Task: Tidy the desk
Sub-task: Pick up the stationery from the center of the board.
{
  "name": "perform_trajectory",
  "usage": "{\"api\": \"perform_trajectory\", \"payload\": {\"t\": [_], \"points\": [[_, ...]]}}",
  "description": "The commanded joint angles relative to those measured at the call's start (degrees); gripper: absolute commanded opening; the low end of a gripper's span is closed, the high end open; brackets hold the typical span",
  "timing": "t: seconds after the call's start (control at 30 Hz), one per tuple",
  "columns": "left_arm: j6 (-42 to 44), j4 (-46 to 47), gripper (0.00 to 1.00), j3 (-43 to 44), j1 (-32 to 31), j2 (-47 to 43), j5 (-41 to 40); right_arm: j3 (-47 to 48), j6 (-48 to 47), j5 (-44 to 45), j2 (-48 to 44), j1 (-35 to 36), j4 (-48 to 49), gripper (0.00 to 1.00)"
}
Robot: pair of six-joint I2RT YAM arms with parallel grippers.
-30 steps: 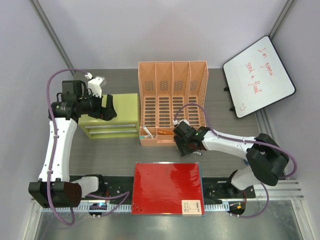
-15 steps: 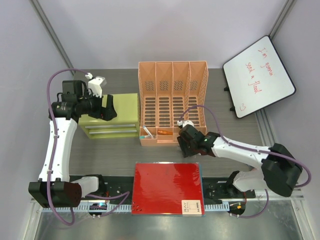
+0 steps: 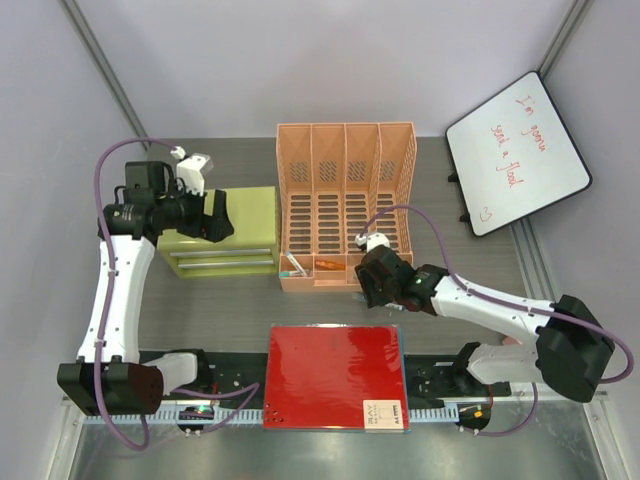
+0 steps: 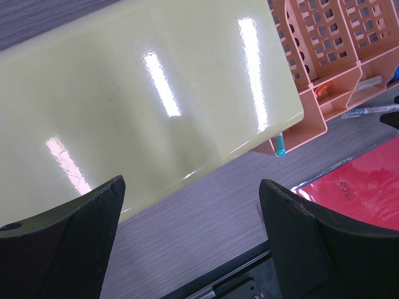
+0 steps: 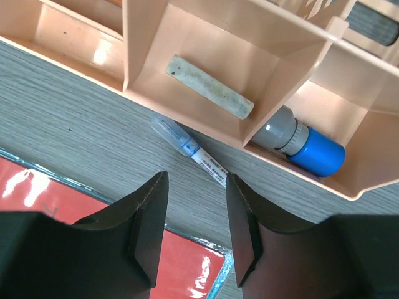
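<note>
The dark grey wood-grain desk [image 3: 240, 310] holds a lime-green drawer cabinet [image 3: 240, 235], an orange mesh file rack [image 3: 345, 200] and a red folder [image 3: 335, 375] at the near edge. My left gripper [image 3: 215, 215] is open and empty, hovering over the cabinet top [image 4: 143, 93]. My right gripper [image 3: 378, 285] is open and empty, low over the desk at the rack's front right. In the right wrist view it [image 5: 196, 187] is just short of a clear pen [image 5: 190, 148] lying on the desk against the rack's front edge.
The rack's front trays hold a grey-green stick [image 5: 209, 86] and a grey marker with a blue cap [image 5: 305, 144]. A teal-tipped pen [image 4: 278, 144] lies by the rack's left corner. A small whiteboard [image 3: 515, 150] stands at the back right. The folder's corner [image 5: 37, 193] lies below my right fingers.
My right arm's elbow has swung right and toward the near edge, and its gripper has risen slightly at the rack's front. The left arm has not moved.
</note>
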Motion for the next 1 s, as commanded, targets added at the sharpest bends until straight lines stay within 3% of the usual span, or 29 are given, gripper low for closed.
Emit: {"api": "perform_trajectory", "payload": {"t": [0.0,0.33,0.8,0.93,0.97], "points": [[1.1,2.4,0.89,-0.9,0.6,-0.8,1.1,0.2,2.2,1.7,1.3,0.4,2.1,0.48],[2.2,1.8,0.89,-0.7,1.6,-1.0,1.8,-3.8,5.9,5.4,4.5,0.9,6.4,0.49],[2.2,1.1,0.89,1.1,1.9,-0.5,2.2,-6.5,12.2,1.9,8.6,4.2,10.4,0.49],[2.0,1.0,0.89,1.6,1.9,-0.5,2.3,-6.5,13.0,2.1,7.9,6.7,9.6,0.4],[1.9,1.0,0.89,1.7,1.9,-0.7,2.4,-6.5,13.3,2.0,8.0,7.3,9.2,0.32]]}}
